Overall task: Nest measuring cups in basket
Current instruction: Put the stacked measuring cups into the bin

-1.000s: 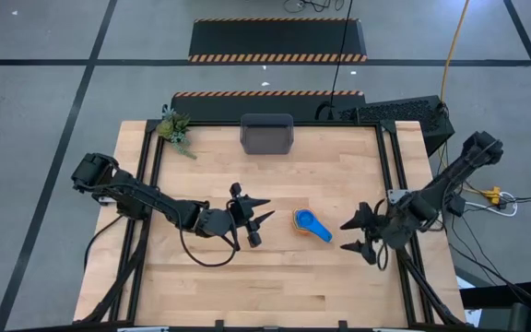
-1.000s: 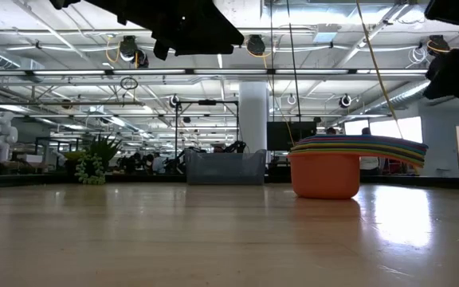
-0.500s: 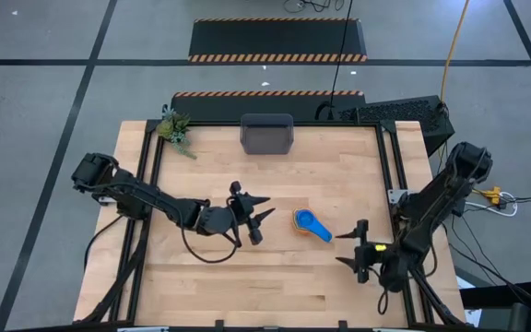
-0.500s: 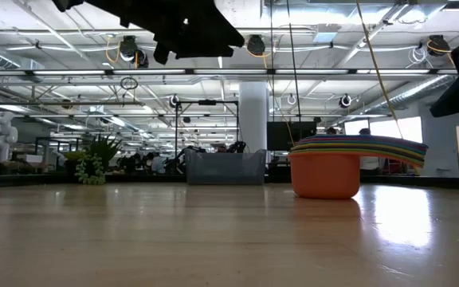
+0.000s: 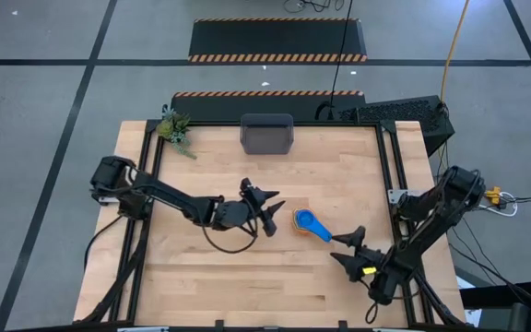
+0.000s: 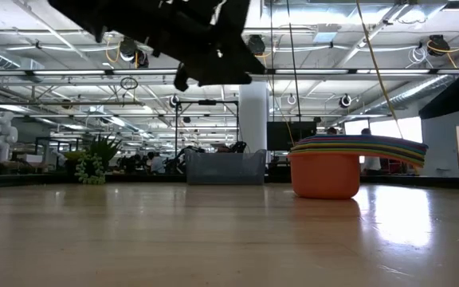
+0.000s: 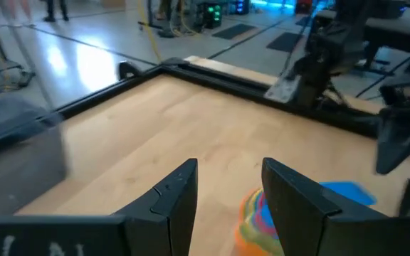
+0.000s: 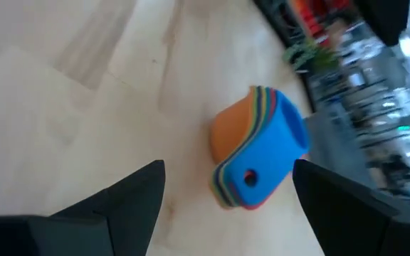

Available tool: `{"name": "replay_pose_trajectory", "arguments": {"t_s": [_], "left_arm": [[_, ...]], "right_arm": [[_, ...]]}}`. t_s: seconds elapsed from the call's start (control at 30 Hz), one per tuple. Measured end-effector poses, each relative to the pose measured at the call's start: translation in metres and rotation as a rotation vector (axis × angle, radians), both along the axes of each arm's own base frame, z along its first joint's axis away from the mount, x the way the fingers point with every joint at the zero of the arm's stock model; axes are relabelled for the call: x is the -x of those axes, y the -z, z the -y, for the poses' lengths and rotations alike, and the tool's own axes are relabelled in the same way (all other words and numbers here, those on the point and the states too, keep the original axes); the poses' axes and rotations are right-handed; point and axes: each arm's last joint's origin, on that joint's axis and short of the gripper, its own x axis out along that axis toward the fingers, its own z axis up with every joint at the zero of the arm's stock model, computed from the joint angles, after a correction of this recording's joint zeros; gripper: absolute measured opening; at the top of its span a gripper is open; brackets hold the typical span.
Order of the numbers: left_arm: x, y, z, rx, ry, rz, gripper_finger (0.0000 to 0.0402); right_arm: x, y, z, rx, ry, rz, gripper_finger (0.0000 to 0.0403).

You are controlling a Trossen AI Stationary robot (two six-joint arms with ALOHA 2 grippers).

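Observation:
The measuring cups (image 5: 308,223) sit nested in one stack near the table's middle, the orange cup at the bottom resting on the wood and the blue one on top, with the handles fanned out to one side. The stack also shows in the low view (image 6: 325,171), the left wrist view (image 7: 255,217) and the right wrist view (image 8: 256,152). The dark grey basket (image 5: 266,135) stands at the far edge. My left gripper (image 5: 273,213) hovers open just left of the stack, above the table. My right gripper (image 5: 339,249) is open, right of and nearer than the stack, pointing at it.
A small green plant (image 5: 175,129) lies at the far left corner, left of the basket (image 6: 224,167). Black frame rails (image 5: 390,175) run along the table's sides. Bare wood lies between the stack and the basket.
My left gripper has moved right, toward the cup stack, and now hovers close beside it. My right gripper has drawn back toward the near edge and turned so its fingers point left at the stack. The cups have not moved.

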Motion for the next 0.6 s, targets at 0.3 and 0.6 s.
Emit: {"name": "replay_pose_trajectory", "arguments": {"t_s": [0.3, 0.6], "left_arm": [[-0.055, 0.011, -0.001, -0.04, 0.099, -0.245, 0.0159], [-0.084, 0.012, -0.009, -0.014, 0.222, -0.282, 0.0159]], "right_arm": [[-0.004, 0.024, -0.004, 0.239, 0.003, 0.032, 0.0304], [-0.007, 0.029, -0.009, 0.373, -0.043, -0.028, 0.0304]]}}
